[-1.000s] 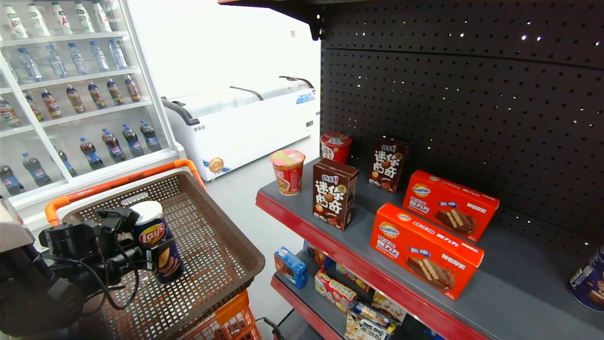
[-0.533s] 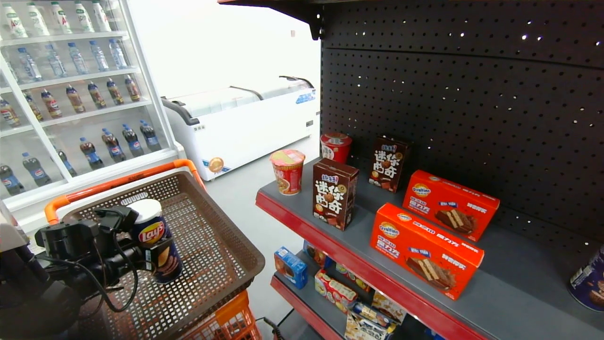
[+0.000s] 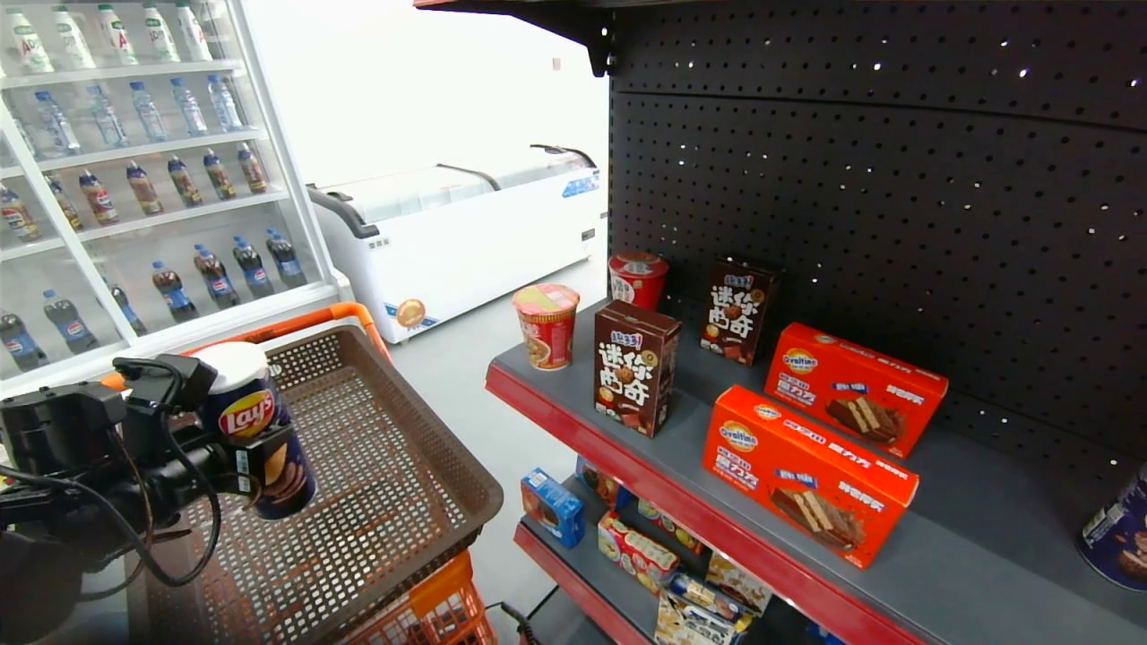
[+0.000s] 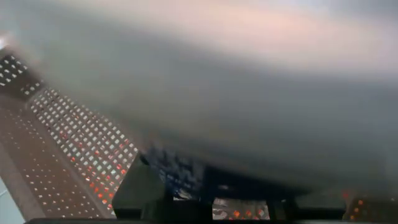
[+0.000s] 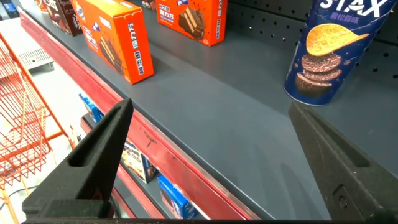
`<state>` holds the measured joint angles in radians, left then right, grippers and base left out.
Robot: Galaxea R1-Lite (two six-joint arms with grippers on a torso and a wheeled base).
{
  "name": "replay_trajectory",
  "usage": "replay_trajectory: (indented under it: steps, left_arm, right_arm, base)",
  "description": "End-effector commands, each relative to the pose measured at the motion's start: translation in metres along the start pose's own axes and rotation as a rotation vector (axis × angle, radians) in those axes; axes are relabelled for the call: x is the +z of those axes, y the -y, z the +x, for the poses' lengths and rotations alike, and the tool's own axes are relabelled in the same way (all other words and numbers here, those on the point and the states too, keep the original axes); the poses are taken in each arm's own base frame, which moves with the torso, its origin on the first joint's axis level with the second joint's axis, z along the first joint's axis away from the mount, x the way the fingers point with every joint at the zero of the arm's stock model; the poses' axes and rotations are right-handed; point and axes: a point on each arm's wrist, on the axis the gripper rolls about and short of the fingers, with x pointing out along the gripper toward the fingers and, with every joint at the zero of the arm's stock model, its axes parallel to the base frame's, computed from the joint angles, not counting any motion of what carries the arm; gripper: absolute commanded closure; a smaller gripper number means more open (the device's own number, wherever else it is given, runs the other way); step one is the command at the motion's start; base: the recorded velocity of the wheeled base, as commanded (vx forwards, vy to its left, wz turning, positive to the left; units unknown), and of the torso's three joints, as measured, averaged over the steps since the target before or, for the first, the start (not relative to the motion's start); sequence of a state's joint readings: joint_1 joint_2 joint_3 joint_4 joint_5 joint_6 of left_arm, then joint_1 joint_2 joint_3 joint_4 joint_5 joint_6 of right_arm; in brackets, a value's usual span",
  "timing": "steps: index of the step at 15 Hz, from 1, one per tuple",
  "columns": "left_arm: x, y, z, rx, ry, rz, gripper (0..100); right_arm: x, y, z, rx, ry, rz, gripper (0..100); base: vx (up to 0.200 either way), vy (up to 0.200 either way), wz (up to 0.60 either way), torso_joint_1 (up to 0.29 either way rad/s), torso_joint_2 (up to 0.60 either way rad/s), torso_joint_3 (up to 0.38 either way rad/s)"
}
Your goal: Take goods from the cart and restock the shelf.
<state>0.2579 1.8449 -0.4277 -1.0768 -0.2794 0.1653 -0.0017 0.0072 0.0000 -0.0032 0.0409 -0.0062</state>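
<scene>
My left gripper (image 3: pixel 224 419) is shut on a dark blue chips can (image 3: pixel 269 466) with a white lid, held upright above the cart's brown mesh basket (image 3: pixel 403 466). In the left wrist view the can (image 4: pixel 180 177) looms close and blurred over the basket mesh (image 4: pixel 74 137). My right gripper (image 5: pixel 211 109) is open with nothing in it, hovering above the grey shelf (image 5: pixel 224 130). A second chips can (image 5: pixel 329 50) stands on that shelf, seen also at the far right (image 3: pixel 1116 533).
The shelf (image 3: pixel 968 546) holds two orange boxes (image 3: pixel 811 475) (image 3: pixel 856 385), two brown boxes (image 3: pixel 636 367) (image 3: pixel 739 309) and two cup noodles (image 3: pixel 547 324) (image 3: pixel 638 278). Bare shelf lies between the orange boxes and the right-hand can. A lower shelf holds snacks (image 3: pixel 641 551). The cart handle (image 3: pixel 349 313) is orange.
My left gripper has lifted the chips can up and to the left, away from the basket floor. Nothing on the shelf has moved.
</scene>
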Motion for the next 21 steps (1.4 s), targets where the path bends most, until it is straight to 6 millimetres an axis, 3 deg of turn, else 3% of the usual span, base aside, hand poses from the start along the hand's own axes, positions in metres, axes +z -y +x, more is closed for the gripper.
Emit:
replay_trajectory:
  steps: [1, 6, 9, 11, 18, 21]
  left_arm:
    - [0.035, 0.014, -0.048, 0.000, 0.145, 0.045, 100]
    - [0.035, 0.040, -0.114, -0.049, 0.193, 0.061, 100]
    - [0.034, 0.054, -0.142, -0.098, 0.272, 0.092, 100]
    - [0.030, 0.056, -0.150, -0.102, 0.277, 0.094, 100]
    - [-0.019, 0.077, -0.231, -0.139, 0.276, 0.095, 100]
    - [-0.041, 0.083, -0.256, -0.140, 0.273, 0.093, 100]
  right_arm:
    - [0.000, 0.000, 0.000, 0.001, -0.001, 0.000, 0]
    - [0.000, 0.000, 0.000, 0.001, -0.001, 0.000, 0]
    - [0.000, 0.000, 0.000, 0.001, -0.001, 0.000, 0]
    - [0.000, 0.000, 0.000, 0.001, -0.001, -0.001, 0]
    - [0.000, 0.000, 0.000, 0.001, -0.001, 0.000, 0]
    - [0.000, 0.000, 0.000, 0.001, -0.001, -0.001, 0]
  base:
    - [0.000, 0.000, 0.00, 0.000, 0.00, 0.000]
    - [0.000, 0.000, 0.00, 0.000, 0.00, 0.000]
    - [0.000, 0.000, 0.00, 0.000, 0.00, 0.000]
    - [0.000, 0.000, 0.00, 0.000, 0.00, 0.000]
    - [0.000, 0.000, 0.00, 0.000, 0.00, 0.000]
    - [0.000, 0.000, 0.00, 0.000, 0.00, 0.000]
